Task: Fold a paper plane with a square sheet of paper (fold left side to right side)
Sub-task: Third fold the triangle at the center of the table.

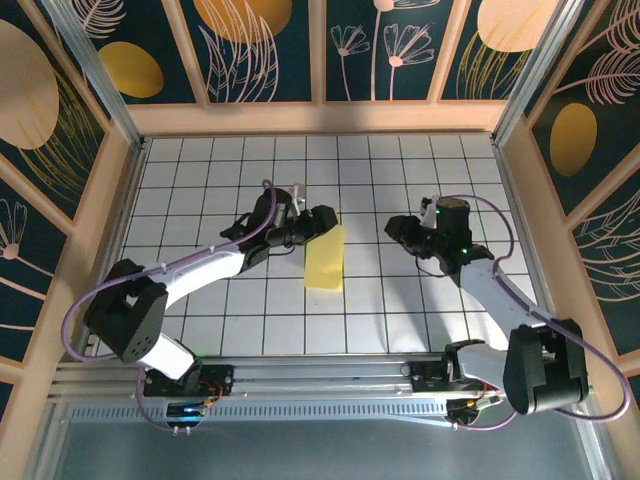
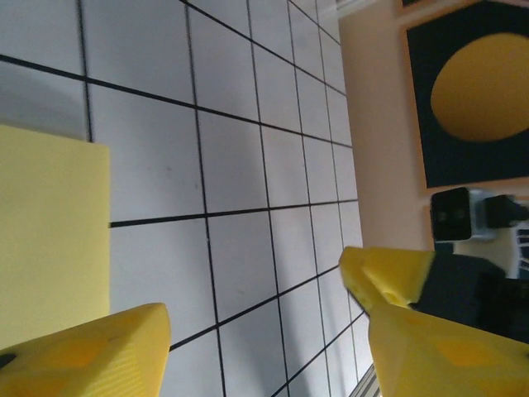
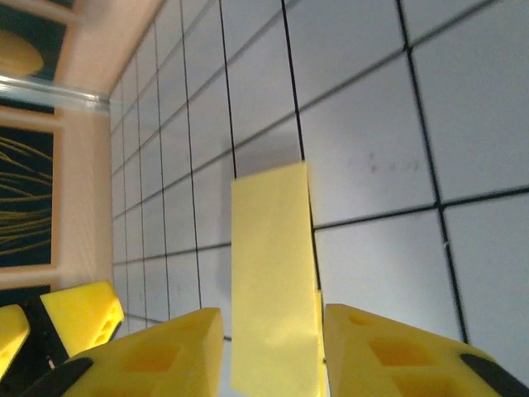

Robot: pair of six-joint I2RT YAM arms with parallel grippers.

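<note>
Two arms reach from the near desk (image 1: 400,310) edge toward frame centre. There the sheet of paper (image 1: 325,258) lies flat, folded into a narrow yellow strip with its long axis running near to far. The left gripper (image 1: 326,220) sits just beside its far end, fingers (image 2: 124,347) spread and empty. The right gripper (image 1: 398,230) is well apart at centre right, fingers (image 3: 165,356) parted, grasping nothing.

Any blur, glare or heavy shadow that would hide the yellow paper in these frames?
Top external: even light, only soft arm shadows on the table; the yellow paper is bright and clear, with no glare. Left wrist: fingers of the left gripper are soft and out of focus, the paper's edge crisp. Right wrist: grid lines slightly smeared, right gripper blurred, paper still readable.
</note>
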